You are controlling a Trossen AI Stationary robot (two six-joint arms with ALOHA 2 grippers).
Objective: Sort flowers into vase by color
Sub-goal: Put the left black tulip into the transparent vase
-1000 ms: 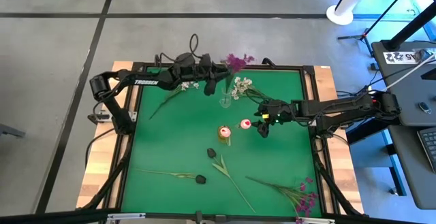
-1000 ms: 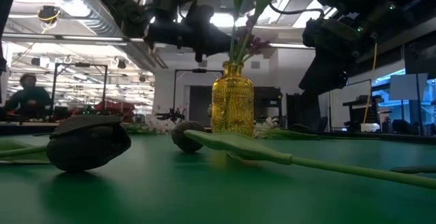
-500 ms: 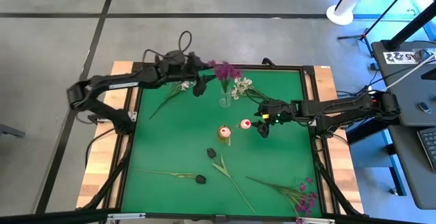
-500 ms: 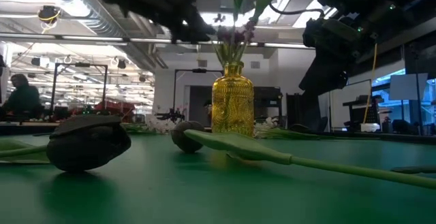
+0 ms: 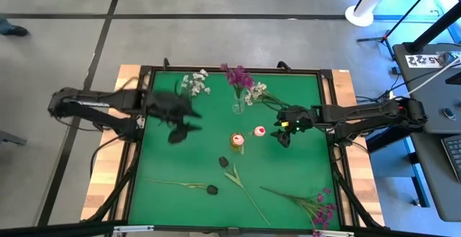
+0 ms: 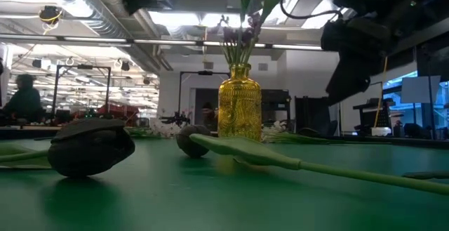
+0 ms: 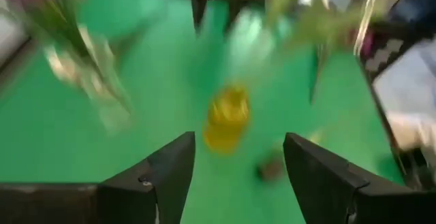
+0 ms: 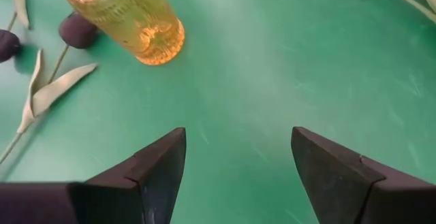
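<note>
Magenta flowers (image 5: pixel 237 74) are placed in the clear vase (image 5: pixel 238 107), sorted by color. The left gripper (image 5: pixel 178 131) is seen open and empty, above the table (image 5: pixel 288 165). The right gripper (image 5: pixel 283 137) is held open beside the yellow vase (image 5: pixel 237 140), probably in waiting.

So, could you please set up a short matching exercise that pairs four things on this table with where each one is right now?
Things:
1. magenta sprig
2. yellow glass vase
3. white sprig
4. dark buds

Places:
A. lying loose near the table's far edge
B. upright at mid-table
C. lying on the near half of the mat
D. standing in the clear glass vase

Pairs: 1-D, 2-B, 3-A, 4-C
</note>
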